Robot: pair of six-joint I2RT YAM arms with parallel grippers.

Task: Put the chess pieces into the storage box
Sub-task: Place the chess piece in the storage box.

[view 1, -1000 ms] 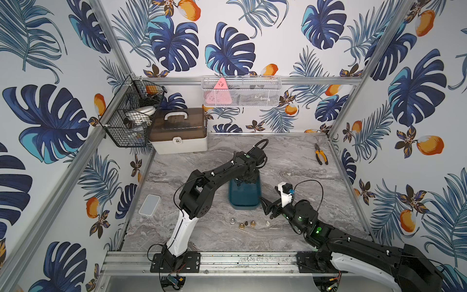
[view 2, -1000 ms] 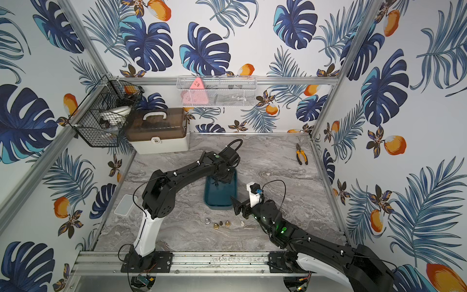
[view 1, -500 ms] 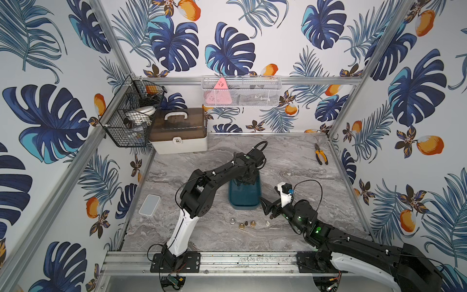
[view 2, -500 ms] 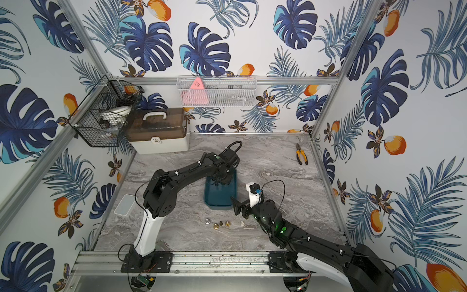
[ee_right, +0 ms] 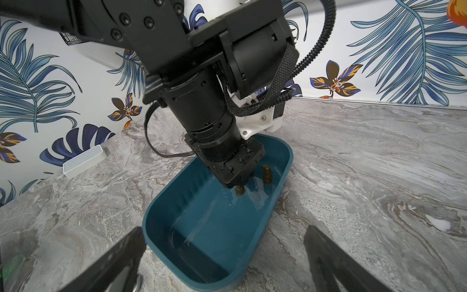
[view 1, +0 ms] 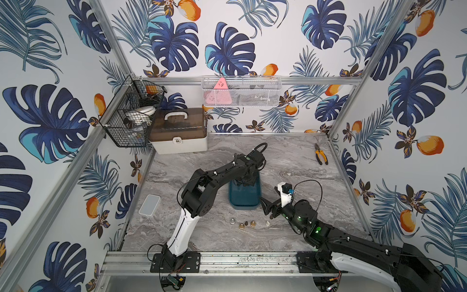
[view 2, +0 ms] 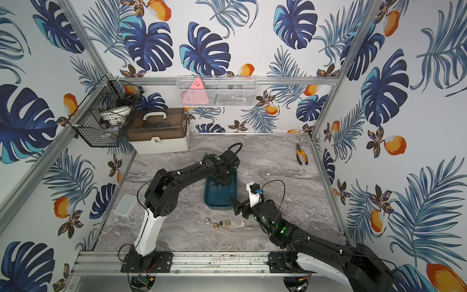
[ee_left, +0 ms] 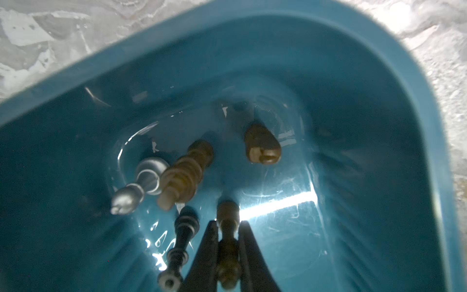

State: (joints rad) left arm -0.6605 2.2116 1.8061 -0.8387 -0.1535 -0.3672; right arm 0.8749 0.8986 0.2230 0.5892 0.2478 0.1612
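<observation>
**Near to far.** Five loose pieces (view 1: 246,224) stand in a row on the desk (view 1: 202,235). Just beyond them the right hand (view 1: 265,207) hangs released and empty, near the box (view 1: 243,205). Inside the box the left hand (ee_left: 227,227) is clenched on a golden piece (ee_left: 228,215), beside four stored pieces (ee_left: 184,174).
</observation>
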